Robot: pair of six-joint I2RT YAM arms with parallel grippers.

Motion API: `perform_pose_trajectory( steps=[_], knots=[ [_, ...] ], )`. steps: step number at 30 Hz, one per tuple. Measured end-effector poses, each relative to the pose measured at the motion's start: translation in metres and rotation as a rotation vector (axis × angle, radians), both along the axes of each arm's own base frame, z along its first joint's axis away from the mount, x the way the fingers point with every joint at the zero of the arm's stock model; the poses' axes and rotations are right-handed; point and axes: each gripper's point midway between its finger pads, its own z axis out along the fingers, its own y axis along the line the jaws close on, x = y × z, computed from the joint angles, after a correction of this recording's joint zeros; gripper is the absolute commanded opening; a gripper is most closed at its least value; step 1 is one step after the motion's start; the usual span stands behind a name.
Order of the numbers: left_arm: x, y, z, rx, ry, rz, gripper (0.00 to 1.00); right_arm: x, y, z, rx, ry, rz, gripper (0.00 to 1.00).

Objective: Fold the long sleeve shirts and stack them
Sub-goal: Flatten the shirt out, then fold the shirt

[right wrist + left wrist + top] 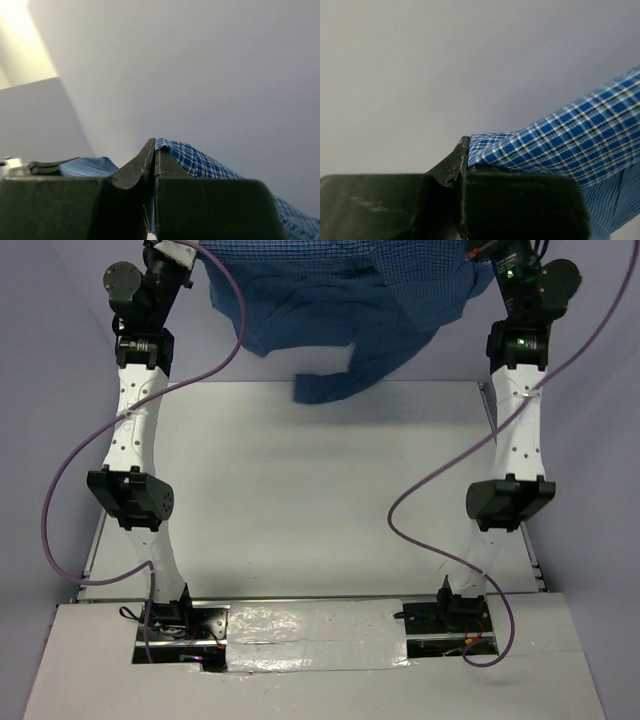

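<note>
Observed from the near side of the rig: the blue finely checked cloth button-up shirt (340, 310) hangs in the air at the far end of the flat white table (300, 500), slung between the two raised arms, with none of its main body lying on the surface. The left gripper (464, 150) is clenched on a narrow fold of the checked cloth, and the left wrist view shows only a small margin of fabric caught at the very tips. The right gripper (153, 148) is likewise pinched tight on a cloth edge that emerges right at its tips. Between the two holds the shirt sags and bunches instead of hanging flat, and one loose sleeve end (325, 388) dangles lowest, above the far edge of the table; whether it touches cannot be told. Assessment: the step in hand appears to be spreading the garment for laying down, with folding not yet begun. Recommended practice: keep both pinches firm, draw the arms apart evenly until the upper edge runs straight without strain, hold the two wrists level, then lower towards the table centre so the hanging part lands first and is drawn smooth. The shallow left hold is the likeliest point of slippage, and the trailing sleeve may tuck under the body
</note>
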Motion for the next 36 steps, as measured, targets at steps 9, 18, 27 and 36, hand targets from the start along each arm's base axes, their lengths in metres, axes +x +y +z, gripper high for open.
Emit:
perform_pose_trajectory(
  steps=[9,18,27,36],
  knots=[
    [-0.039,0.008,-0.079,0.264,0.196,0.037,0.00,-0.079,0.018,-0.072,-0.144,0.147,0.004,0.00],
    [-0.177,0.022,-0.337,0.634,0.804,-0.019,0.00,-0.148,0.041,-0.378,-0.278,0.851,0.079,0.00],
    [-0.298,0.031,-0.474,0.744,1.173,-0.082,0.00,-0.225,0.068,-0.456,-0.336,0.997,0.191,0.00],
    [-0.295,0.045,-0.515,0.675,1.374,0.009,0.00,-0.116,0.122,-0.484,-0.410,1.184,0.268,0.23]
  ],
)
